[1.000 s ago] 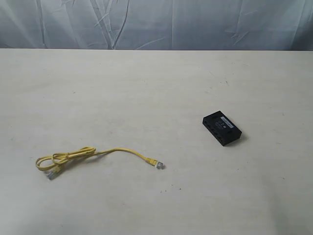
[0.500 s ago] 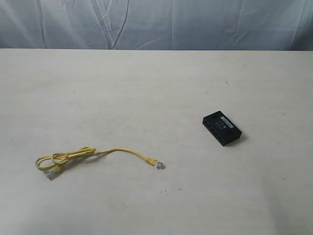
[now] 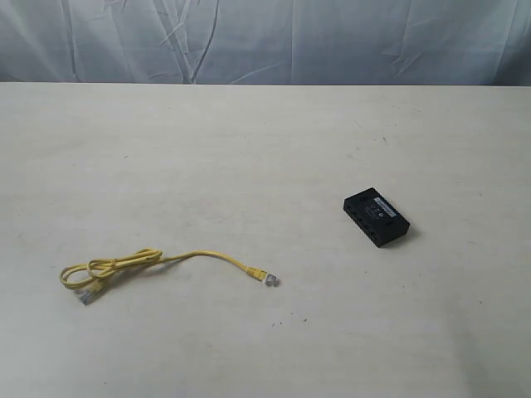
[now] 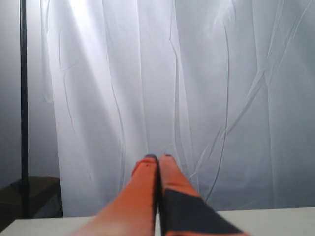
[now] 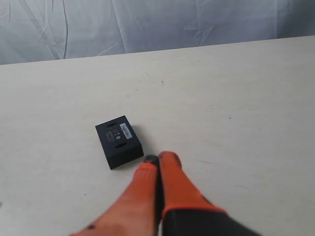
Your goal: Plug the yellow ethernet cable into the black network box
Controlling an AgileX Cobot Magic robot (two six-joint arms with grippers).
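The yellow ethernet cable (image 3: 158, 261) lies on the table's front left, partly looped, with one clear plug (image 3: 271, 280) pointing right and another (image 3: 85, 298) at the loop. The black network box (image 3: 377, 217) rests flat at the right with its pale label up; it also shows in the right wrist view as the black network box (image 5: 118, 140). My right gripper (image 5: 158, 158) is shut, its orange fingers pressed together well above the table. My left gripper (image 4: 157, 158) is shut and faces the curtain, above the table. Neither arm appears in the exterior view.
A pale table (image 3: 249, 149) carries both objects. A white curtain (image 3: 265, 41) hangs behind its far edge. A dark vertical pole (image 4: 23, 98) stands beside the curtain in the left wrist view.
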